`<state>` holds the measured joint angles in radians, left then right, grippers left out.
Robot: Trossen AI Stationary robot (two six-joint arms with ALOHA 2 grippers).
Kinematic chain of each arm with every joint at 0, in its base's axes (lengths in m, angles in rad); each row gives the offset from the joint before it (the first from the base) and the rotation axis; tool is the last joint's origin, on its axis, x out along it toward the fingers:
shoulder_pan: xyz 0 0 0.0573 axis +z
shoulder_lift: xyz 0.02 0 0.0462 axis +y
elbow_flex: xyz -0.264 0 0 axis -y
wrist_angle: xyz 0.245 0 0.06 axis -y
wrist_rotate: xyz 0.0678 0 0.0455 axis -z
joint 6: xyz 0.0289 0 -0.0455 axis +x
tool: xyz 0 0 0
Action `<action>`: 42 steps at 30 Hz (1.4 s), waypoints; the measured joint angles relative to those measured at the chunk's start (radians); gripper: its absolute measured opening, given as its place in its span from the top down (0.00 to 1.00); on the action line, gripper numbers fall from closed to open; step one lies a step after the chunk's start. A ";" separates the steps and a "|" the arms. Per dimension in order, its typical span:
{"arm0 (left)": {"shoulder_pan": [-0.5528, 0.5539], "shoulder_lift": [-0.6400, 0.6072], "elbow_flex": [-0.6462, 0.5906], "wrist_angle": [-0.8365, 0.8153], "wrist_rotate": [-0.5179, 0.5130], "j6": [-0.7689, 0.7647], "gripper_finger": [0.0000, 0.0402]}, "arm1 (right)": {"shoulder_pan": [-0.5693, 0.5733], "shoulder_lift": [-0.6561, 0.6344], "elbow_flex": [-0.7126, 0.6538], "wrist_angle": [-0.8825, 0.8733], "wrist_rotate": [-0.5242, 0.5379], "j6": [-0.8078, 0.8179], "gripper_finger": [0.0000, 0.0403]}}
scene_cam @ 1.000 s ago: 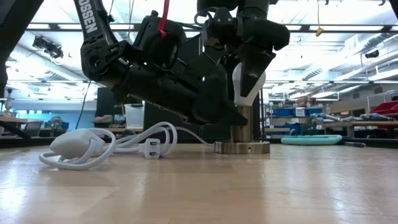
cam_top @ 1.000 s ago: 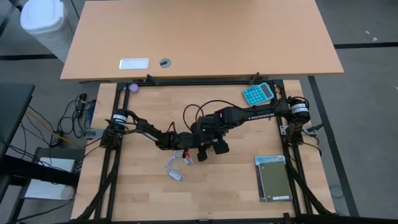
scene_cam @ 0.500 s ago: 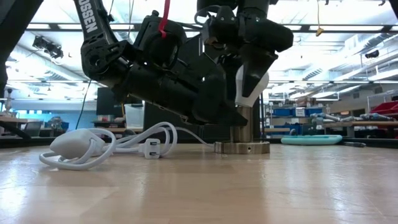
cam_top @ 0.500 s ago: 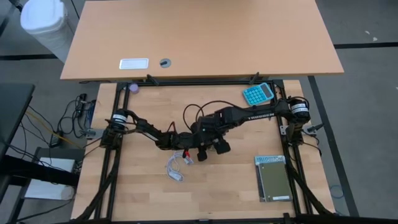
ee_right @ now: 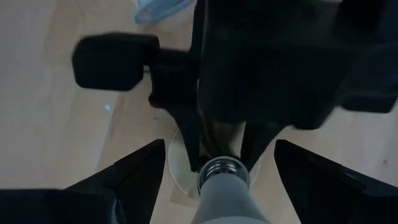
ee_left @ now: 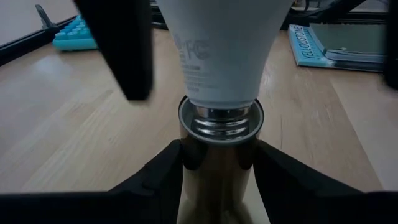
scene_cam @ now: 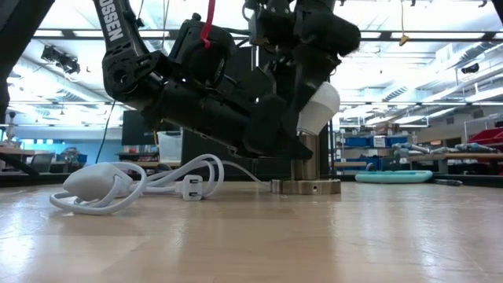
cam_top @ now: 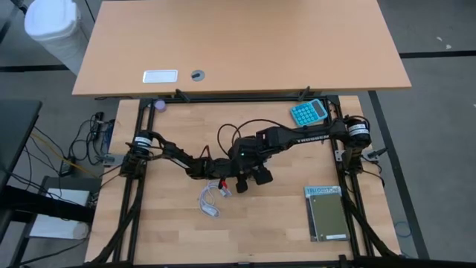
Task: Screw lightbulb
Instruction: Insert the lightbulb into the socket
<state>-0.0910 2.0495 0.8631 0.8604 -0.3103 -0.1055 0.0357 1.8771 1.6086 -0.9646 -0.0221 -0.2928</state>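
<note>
The white lightbulb (scene_cam: 322, 102) stands with its silvery screw base (ee_left: 221, 118) in the mouth of a metal socket post (scene_cam: 305, 161) near the table's middle. My right gripper (ee_right: 219, 144) comes steeply down over the bulb and is shut on it. My left gripper (ee_left: 217, 180) reaches in almost level from the table's left and is shut on the socket post. In the high view both grippers (cam_top: 242, 173) cover bulb and socket. My left gripper pinches the socket's upright metal post (ee_left: 217, 162) between its two fingers, just below the rim, coming nearly level from the table's left. The socket stands upright with its round foot (scene_cam: 306, 186) on the table. My right gripper has the bulb's wide white globe (scene_cam: 324, 101) between its two fingers, from above and pointing steeply down. One finger (scene_cam: 302, 82) lies in front of the globe; the pads' contact is out of the wrist frame. The bulb leans to the right, its screw base in the socket's mouth.
A coiled white cable with a plug (scene_cam: 118, 185) lies on the table just to the near left of the socket. A teal calculator (cam_top: 309, 112) lies at the far right and a book (cam_top: 327, 214) at the near right. A second tabletop (cam_top: 245, 45) stands beyond the far edge.
My right gripper has rolled a little about the bulb and tipped slightly, so more of the white globe shows beside its finger in the low view. The bulb's base has stayed at the socket's mouth.
</note>
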 joint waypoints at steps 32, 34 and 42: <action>0.000 -0.001 -0.001 -0.013 0.000 -0.004 0.56 | -0.008 -0.609 -0.570 0.328 0.083 0.161 0.17; 0.000 -0.001 -0.001 -0.013 0.004 -0.004 0.56 | -0.012 -0.615 -0.611 0.358 0.078 0.161 0.17; 0.003 0.001 -0.001 0.001 0.009 -0.003 0.56 | -0.032 -0.522 -0.624 0.362 0.106 0.110 0.17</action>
<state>-0.0876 2.0502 0.8616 0.8613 -0.3009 -0.1089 0.0036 1.3551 0.9842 -0.6029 0.0838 -0.1824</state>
